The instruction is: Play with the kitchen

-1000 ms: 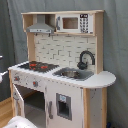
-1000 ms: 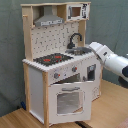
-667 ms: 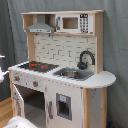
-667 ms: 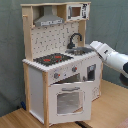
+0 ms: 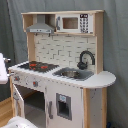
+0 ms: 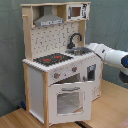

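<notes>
**White arm crowds the toy kitchen's front**

White-and-wood, the kitchen [image 6: 60, 65] fills the floor's middle, its oven door [image 6: 70, 102] ajar. In front of the kitchen hangs the arm [image 6: 112, 55]; gripper open. A careless swing could knock the faucet [image 6: 74, 40] or countertop. Grey curtain [image 5: 12, 30] behind.

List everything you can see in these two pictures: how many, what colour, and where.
toy kitchen: one, white and light wood, middle of both exterior views
stovetop: one, black with red rings, on the counter
faucet: one, black, behind the sink
sink: one, grey, in the counter
hood: one, grey, above the stovetop
microwave: one, white, top shelf
oven door: one, white with window, ajar
robot arm: one, white, at the second exterior view's right
</notes>
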